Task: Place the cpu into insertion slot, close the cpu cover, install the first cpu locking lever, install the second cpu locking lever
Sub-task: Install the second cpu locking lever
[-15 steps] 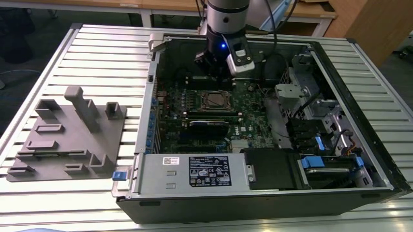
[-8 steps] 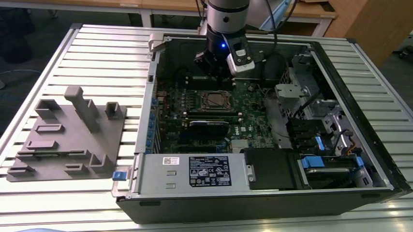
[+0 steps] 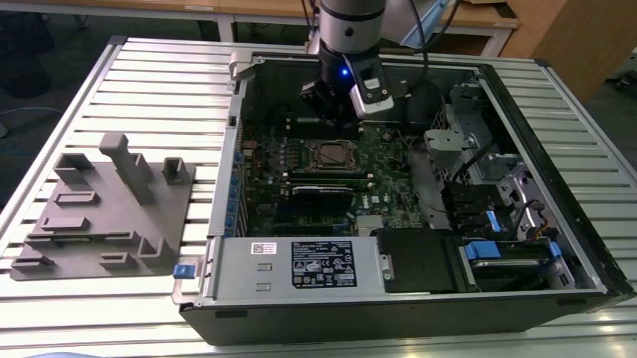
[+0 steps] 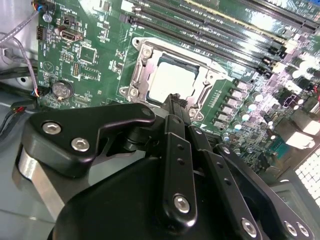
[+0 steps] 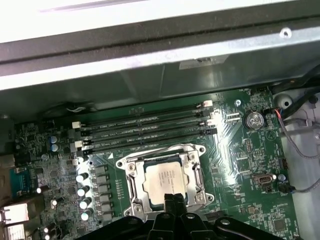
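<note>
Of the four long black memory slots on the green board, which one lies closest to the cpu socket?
The slot bordering the cpu cover; the other three lie beyond it, toward the case wall.

In both wrist views the gripper (image 4: 174,100) covers one edge of the cover (image 4: 142,75) and a strip of the cpu (image 4: 172,82). Its linkage hides the green board (image 4: 90,55) nearer the camera in the second wrist view. In the exterior view the arm (image 3: 344,71) hides the board's far end, and the socket there is small, but chip can be told from frame.
</note>
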Motion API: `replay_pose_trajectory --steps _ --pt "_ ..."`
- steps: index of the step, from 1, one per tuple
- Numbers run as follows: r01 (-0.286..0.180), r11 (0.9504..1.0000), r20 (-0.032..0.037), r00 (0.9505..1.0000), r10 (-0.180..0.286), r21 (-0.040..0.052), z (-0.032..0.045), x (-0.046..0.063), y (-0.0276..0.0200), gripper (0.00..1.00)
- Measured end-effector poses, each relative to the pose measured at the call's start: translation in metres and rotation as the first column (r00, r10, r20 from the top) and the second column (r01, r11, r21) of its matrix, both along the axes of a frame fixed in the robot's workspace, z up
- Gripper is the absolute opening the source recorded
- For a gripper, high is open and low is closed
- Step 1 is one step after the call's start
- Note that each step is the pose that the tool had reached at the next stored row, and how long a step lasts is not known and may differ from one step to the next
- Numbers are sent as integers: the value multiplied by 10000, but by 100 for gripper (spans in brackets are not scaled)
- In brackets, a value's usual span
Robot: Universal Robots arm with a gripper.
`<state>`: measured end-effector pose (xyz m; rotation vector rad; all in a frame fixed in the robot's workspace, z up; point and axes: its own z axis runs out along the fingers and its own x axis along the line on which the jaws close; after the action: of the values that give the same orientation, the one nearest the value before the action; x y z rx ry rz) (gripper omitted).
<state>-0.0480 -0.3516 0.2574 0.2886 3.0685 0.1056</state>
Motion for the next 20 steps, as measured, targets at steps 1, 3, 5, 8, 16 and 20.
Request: replay_pose_trajectory --steps 1,3,5,8,16,20 --pt "0 10000 1 10000 0 1 0 0 -9 11" --pt "1 10000 0 10000 -1 1 0 0 -31 11" --pt "0 10000 0 10000 0 0 0 0 -51 11" --pt "0 10000 0 10000 0 0 0 0 -82 11" --pt "1 10000 0 10000 -1 -1 1 0 -118 11" --pt "0 10000 0 10000 0 0 20 0 -118 11"
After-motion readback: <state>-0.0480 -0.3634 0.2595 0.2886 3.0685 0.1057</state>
